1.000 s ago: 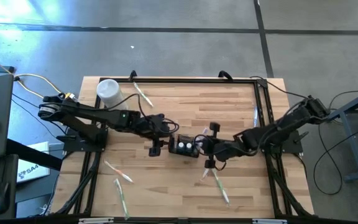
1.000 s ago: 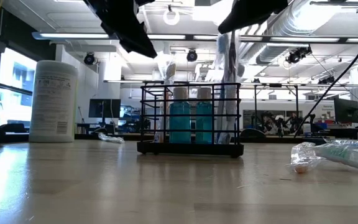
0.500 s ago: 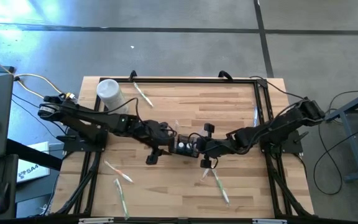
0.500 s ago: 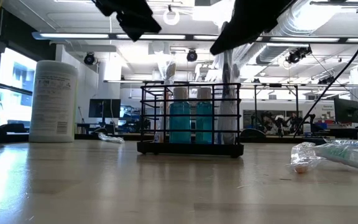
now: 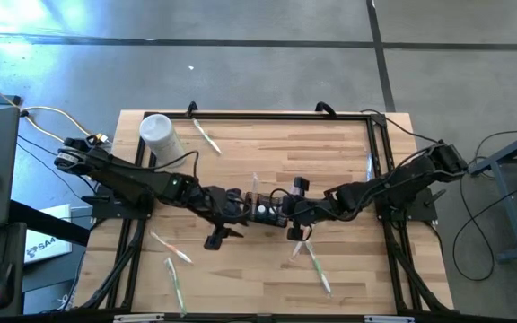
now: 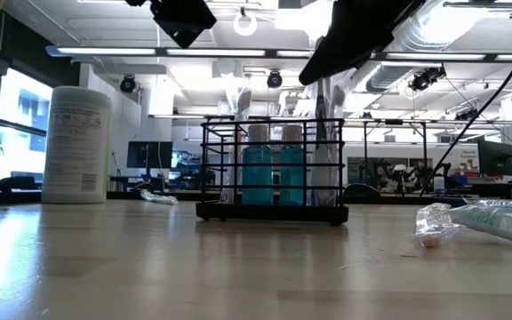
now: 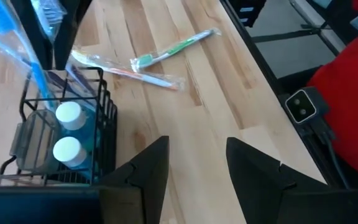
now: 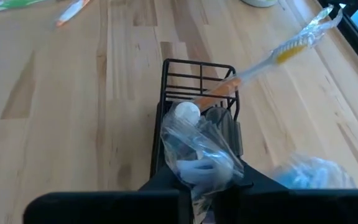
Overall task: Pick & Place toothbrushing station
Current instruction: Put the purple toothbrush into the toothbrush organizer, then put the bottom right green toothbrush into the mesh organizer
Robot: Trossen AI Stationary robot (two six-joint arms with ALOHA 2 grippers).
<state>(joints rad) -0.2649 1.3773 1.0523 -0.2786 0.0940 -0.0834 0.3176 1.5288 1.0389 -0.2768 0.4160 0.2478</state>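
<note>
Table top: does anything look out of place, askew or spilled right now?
Yes. Wrapped toothbrushes lie loose across the wooden table instead of in the black wire rack: two near the front left, two front right, one by the white canister. The rack stands upright; nothing looks spilled or broken.

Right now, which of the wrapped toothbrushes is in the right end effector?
The wrapped toothbrush pinched upright over the black wire holder by the right end effector; most of the others lie flat on the table.
</note>
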